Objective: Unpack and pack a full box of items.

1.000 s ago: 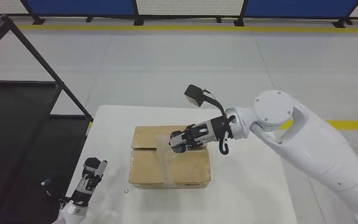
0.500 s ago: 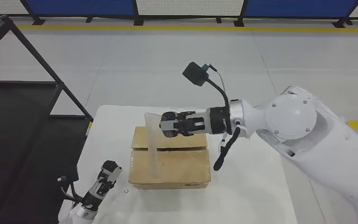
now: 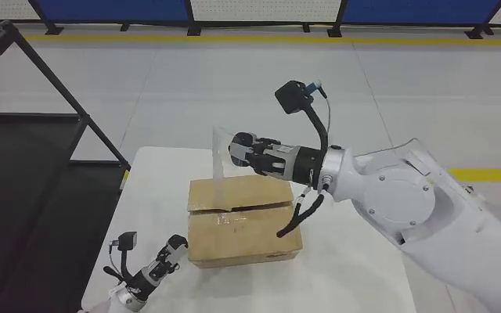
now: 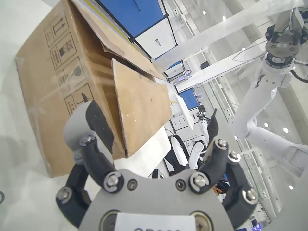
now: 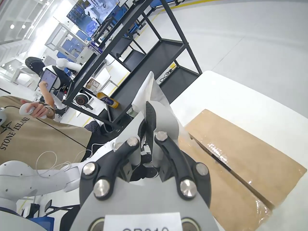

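A brown cardboard box [image 3: 244, 225] lies on the white table [image 3: 352, 266], its top flaps meeting at a seam. My right gripper [image 3: 235, 149] hangs above the box's far edge, shut on a strip of clear tape [image 3: 219, 160] that runs down to the box top. In the right wrist view the tape strip [image 5: 150, 90] stands pinched between the fingers of the right gripper [image 5: 148, 114], the box [image 5: 240, 159] below. My left gripper [image 3: 176, 249] rests low at the box's near left corner, open. The left wrist view shows the left gripper [image 4: 156, 131] around that box [image 4: 79, 78] corner, one flap slightly lifted.
A black metal rack [image 3: 47, 149] stands off the table's left side. A small ring-like bit [image 4: 1, 197] lies on the table near the left gripper. The table's right half is bare. A person stands beyond the rack in the right wrist view.
My right gripper has pulled the tape up and away from the box top, rising towards the far side. The left gripper has slid right, up to the box's near left corner.
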